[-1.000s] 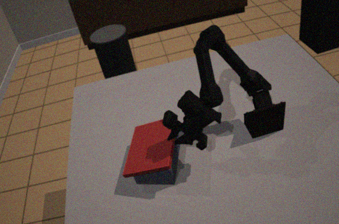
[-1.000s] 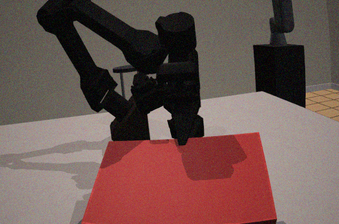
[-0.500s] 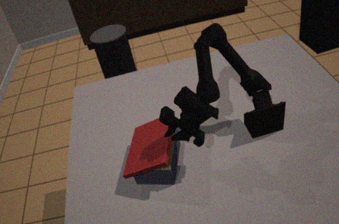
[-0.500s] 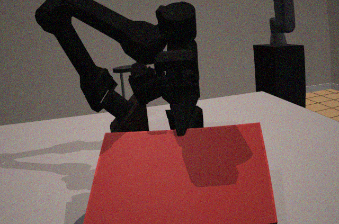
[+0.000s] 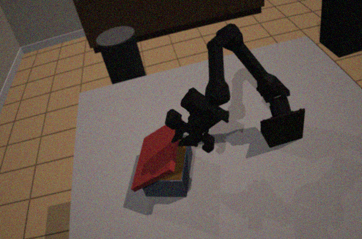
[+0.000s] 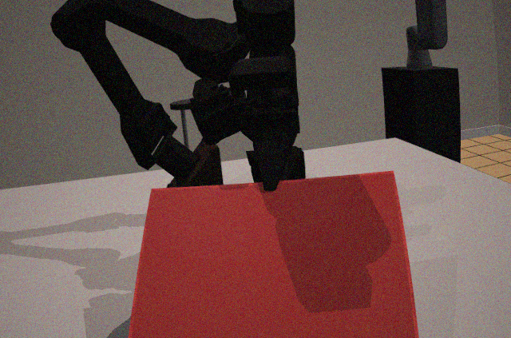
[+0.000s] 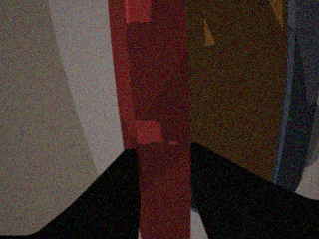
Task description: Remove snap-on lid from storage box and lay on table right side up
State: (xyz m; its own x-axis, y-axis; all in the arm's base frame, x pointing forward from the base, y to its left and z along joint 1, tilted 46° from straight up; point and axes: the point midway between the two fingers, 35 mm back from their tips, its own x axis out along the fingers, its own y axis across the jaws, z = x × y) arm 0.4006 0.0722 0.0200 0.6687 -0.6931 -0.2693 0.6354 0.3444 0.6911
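Note:
The red lid (image 5: pixel 153 156) (image 6: pixel 206 252) (image 7: pixel 161 95) is tilted over the box, its edge on the arm's side raised and its opposite edge lower, hanging out past the box. Whether its low side touches the box rim is hidden. The blue-grey box (image 5: pixel 166 188) (image 7: pixel 287 107) stands on the table (image 5: pixel 248 201) (image 6: pixel 461 243), partly uncovered, with its orange-brown inside showing on the arm's side. My gripper (image 5: pixel 176 142) (image 6: pixel 270 185) (image 7: pixel 161 156) is shut on the lid's raised edge, one finger on each side of it.
The arm's base (image 5: pixel 281 128) stands on the table to the right of the box in the top view. A dark round bin or stool (image 5: pixel 123 58) and a brown cabinet (image 5: pixel 169 3) are beyond the table's edge. Another arm on a black pedestal (image 6: pixel 422 111) stands behind the table.

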